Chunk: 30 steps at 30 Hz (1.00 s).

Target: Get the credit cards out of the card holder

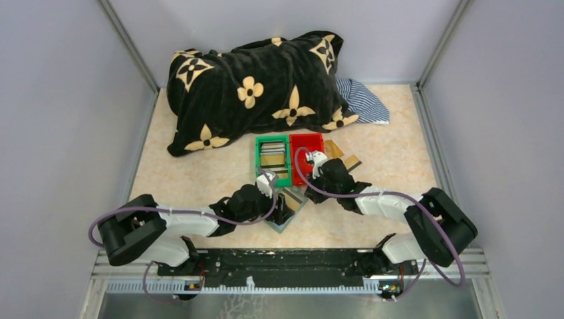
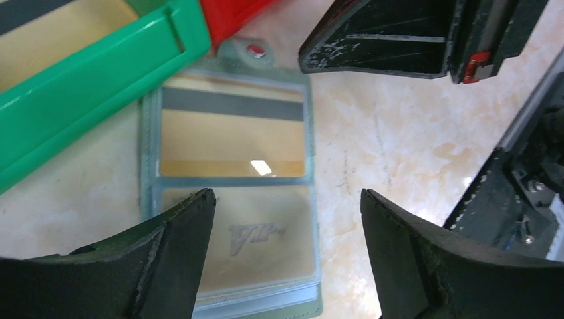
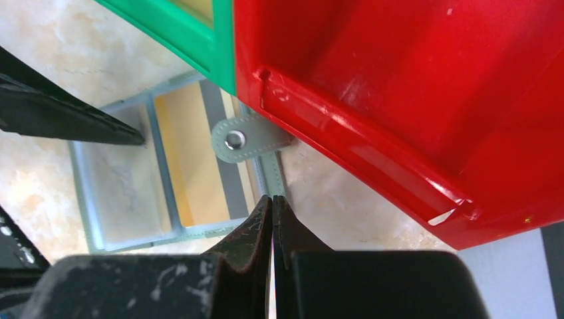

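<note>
Credit cards [image 2: 233, 143], one gold, one pale, fill the card holder [image 2: 234, 181]; left hand [image 2: 287, 199] gapes empty, right hand [image 3: 273, 203] closed.

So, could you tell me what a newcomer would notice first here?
A big black blanket with tan flowers lies at the back. At mid-table a green bin and a red bin stand side by side. In front of them lies the open card holder, left gripper open above it, right gripper shut at its edge.

The soft grey-green folding card holder [image 2: 233, 181] lies open and flat on the table [image 2: 386, 153], with a gold, dark-striped plastic credit card [image 2: 233, 136] in its clear pocket.
</note>
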Tool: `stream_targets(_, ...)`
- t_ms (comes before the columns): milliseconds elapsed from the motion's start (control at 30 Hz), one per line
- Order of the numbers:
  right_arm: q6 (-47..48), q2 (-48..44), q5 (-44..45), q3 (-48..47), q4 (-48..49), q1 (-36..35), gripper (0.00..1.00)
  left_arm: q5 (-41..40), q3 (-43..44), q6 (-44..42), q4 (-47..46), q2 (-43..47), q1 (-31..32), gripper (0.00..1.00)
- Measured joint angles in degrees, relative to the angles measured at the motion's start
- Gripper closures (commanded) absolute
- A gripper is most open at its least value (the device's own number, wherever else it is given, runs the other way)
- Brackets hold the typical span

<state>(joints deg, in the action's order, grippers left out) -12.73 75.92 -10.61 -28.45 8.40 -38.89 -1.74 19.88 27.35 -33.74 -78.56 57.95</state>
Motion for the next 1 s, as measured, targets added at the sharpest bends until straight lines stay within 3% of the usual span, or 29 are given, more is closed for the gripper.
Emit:
stream_targets(167,-0.39,4.11,0.0,1.07,2.89,0.0,1.0,0.2,0.74,0.09,3.91,-0.09,0.07,0.14)
stream_targets(400,-0.39,5.77,-0.04,1.07,5.84,0.0,1.0,8.5,4.04,-3.02,8.74,-0.31,2.99,0.14)
stream_targets(567,-0.37,6.1,-0.66,1.07,6.36,0.02,1.0,9.55,6.01,-3.87,11.87,-1.6,4.09,0.14)
stream_targets(1000,-0.22,-1.01,-5.81,1.09,-3.82,-4.81,1.0,6.32,3.58,-3.13,15.78,3.06,2.14,0.14)
